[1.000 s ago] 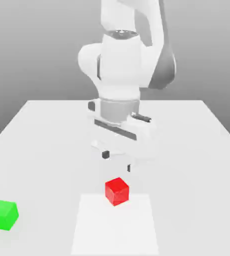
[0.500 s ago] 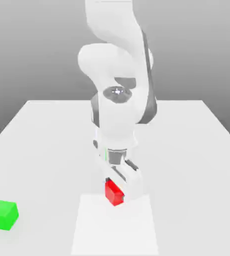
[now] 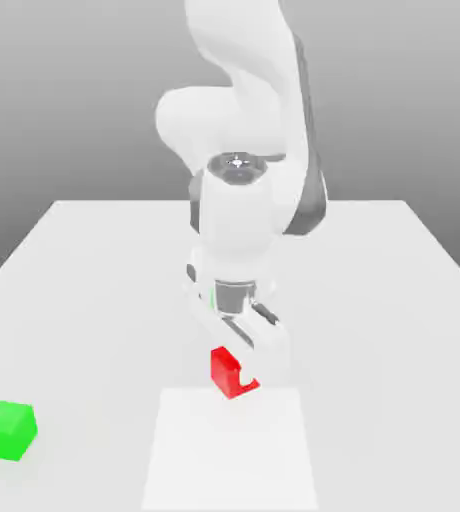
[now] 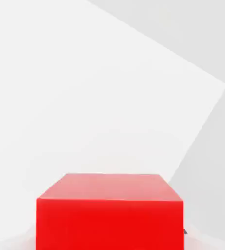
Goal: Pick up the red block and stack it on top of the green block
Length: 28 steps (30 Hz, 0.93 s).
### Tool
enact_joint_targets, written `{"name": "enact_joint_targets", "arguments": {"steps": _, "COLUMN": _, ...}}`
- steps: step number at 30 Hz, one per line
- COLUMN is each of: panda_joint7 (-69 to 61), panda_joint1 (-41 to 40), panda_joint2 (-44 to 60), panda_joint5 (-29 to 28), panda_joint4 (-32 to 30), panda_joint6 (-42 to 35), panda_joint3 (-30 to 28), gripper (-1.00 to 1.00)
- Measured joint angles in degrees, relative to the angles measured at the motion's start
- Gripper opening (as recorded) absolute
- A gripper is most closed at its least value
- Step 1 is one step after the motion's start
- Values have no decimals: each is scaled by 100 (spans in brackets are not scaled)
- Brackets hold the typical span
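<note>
The red block (image 3: pixel 223 368) sits between the fingers of my gripper (image 3: pixel 236 373), which is shut on it. One white finger (image 3: pixel 251 366) covers part of the cube's side. The block hangs just above the table, over the far edge of a paler square patch (image 3: pixel 229 455). In the hand view the red block (image 4: pixel 109 212) is very close, with its top face and one side showing. The green block (image 3: pixel 6 430) rests on the table near the front corner at the exterior view's left, well away from the gripper.
The white table (image 3: pixel 374 300) stretches wide on all sides of the arm. The arm's thick white body (image 3: pixel 239 200) rises behind the gripper. The paler patch also shows under the cube in the hand view (image 4: pixel 85 97).
The gripper came down over the red block and shut on it. The block now sits slightly higher than half a second ago. The green block has not moved.
</note>
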Motion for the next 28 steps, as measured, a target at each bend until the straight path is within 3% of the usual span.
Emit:
{"name": "enact_joint_targets", "arguments": {"steps": 5, "panda_joint7": -348, "panda_joint1": 158, "panda_joint2": -530, "panda_joint5": 419, "panda_joint4": -56, "panda_joint6": -489, "panda_joint3": -143, "gripper": -100}}
{"name": "enact_joint_targets", "arguments": {"steps": 12, "panda_joint7": -1289, "panda_joint1": -794, "panda_joint2": 112, "panda_joint5": 681, "panda_joint4": 1318, "panda_joint6": -1200, "panda_joint3": -958, "gripper": -100}}
{"name": "enact_joint_targets", "arguments": {"steps": 19, "panda_joint7": -1864, "panda_joint1": -1934, "panda_joint2": 936, "panda_joint5": 308, "panda_joint4": 2770, "panda_joint6": -1863, "panda_joint3": -1650, "gripper": -100}}
{"name": "enact_joint_targets", "arguments": {"steps": 23, "panda_joint7": -2052, "panda_joint1": -2090, "panda_joint2": 1692, "panda_joint5": 419, "panda_joint4": 2990, "panda_joint6": -1339, "panda_joint3": -1641, "gripper": -100}}
{"name": "enact_joint_targets", "arguments": {"steps": 24, "panda_joint7": -2095, "panda_joint1": -2119, "panda_joint2": 1888, "panda_joint5": 472, "panda_joint4": 3005, "panda_joint6": -1161, "panda_joint3": -1606, "gripper": 100}}
{"name": "enact_joint_targets", "arguments": {"steps": 28, "panda_joint7": -2095, "panda_joint1": -2119, "panda_joint2": 1888, "panda_joint5": 472, "panda_joint4": 3006, "panda_joint6": -1161, "panda_joint3": -1606, "gripper": 100}}
